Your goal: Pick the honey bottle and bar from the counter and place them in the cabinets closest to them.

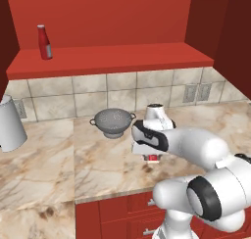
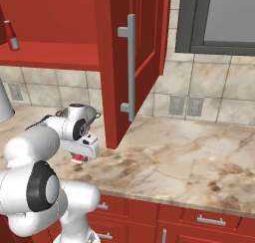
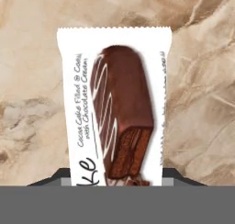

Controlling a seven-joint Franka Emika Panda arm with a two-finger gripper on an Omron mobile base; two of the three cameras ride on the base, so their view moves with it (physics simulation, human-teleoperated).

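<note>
The bar [image 3: 119, 108] is a white wrapper printed with a brown chocolate slice, held in my gripper above the beige marble counter [image 3: 202, 58]. My gripper [image 3: 118, 177] points straight down over it, one dark fingertip against each long edge at its near end. From the base, the bar [image 1: 153, 158] peeks out red and white under the hand [image 1: 149, 145] near the counter's front edge [image 1: 98, 184]. From the right, the bar [image 2: 78, 159] is held in the gripper [image 2: 82, 155]. Above stands the open red cabinet shelf [image 1: 108, 59]. The honey bottle is out of view.
A grey colander [image 1: 112, 121] stands just behind the hand by the tiled wall. A tall slim red bottle [image 1: 44, 42] is on the cabinet shelf at the left. A pale jug [image 1: 10, 125] sits at the far left. An open cabinet door [image 2: 134, 48] hangs right of the arm.
</note>
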